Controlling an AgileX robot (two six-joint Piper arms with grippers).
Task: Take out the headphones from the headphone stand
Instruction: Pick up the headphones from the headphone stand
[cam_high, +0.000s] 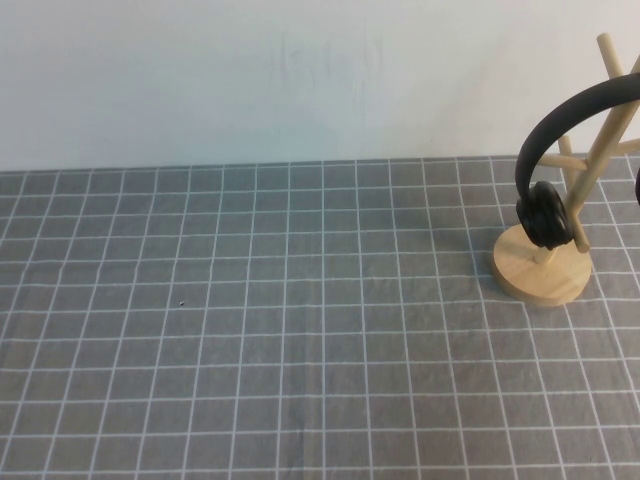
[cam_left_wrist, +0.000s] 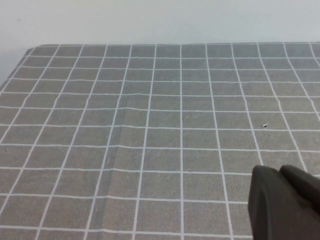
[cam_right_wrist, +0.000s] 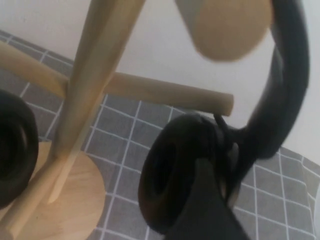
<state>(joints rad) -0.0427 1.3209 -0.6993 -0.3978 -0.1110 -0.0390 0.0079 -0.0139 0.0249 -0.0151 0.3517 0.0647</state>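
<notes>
Rightward, headphones (cam_high: 560, 140) hang on the headphone stand (cam_high: 540, 268) at the table's edge; both claws' grips are unclear.

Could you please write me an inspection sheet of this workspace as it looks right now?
Surface: grey grid-patterned cloth, a few creases.
Job's things: black headphones hang on the wooden headphone stand at the table's far right; the headband is over a peg, one ear cup hangs beside the pole above the round base.
Clutter: nothing seen.
Grippers: left gripper hovers over bare cloth; right gripper is close against an ear cup.
Cables: nothing seen.
Surroundings: plain white wall behind the table.
</notes>
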